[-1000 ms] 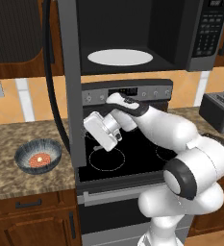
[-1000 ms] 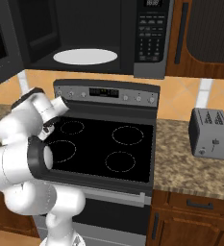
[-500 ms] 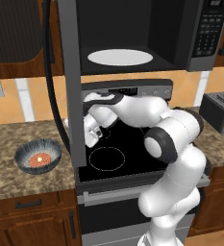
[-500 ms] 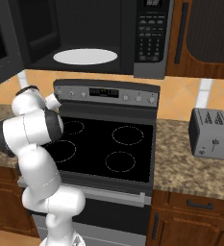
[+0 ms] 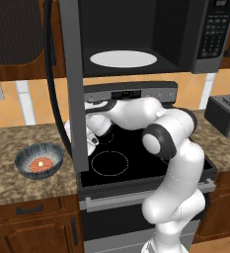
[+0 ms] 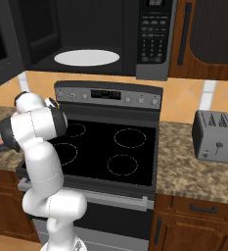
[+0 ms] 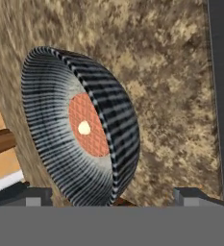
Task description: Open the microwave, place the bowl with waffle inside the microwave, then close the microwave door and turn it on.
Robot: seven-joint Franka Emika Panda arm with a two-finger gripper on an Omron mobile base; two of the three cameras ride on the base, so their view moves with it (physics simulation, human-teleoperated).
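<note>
The microwave hangs above the stove with its white turntable bare. The microwave door stands swung out to the left, edge-on to me. On the left counter sits the grey-blue ribbed bowl with the orange-red waffle in it. The hand view looks straight at the bowl and the waffle, a short way ahead. My gripper is open, its fingertips wide apart and holding nothing. In the left base view my hand is low and partly hidden behind the door.
The black cooktop lies below my arm, with the stove's control panel behind it. A grey toaster stands on the right counter. The speckled brown counter surrounds the bowl.
The arm has swung left and down over the cooktop toward the bowl. The hand now sits behind the open door's lower edge. Bowl and door have not moved.
</note>
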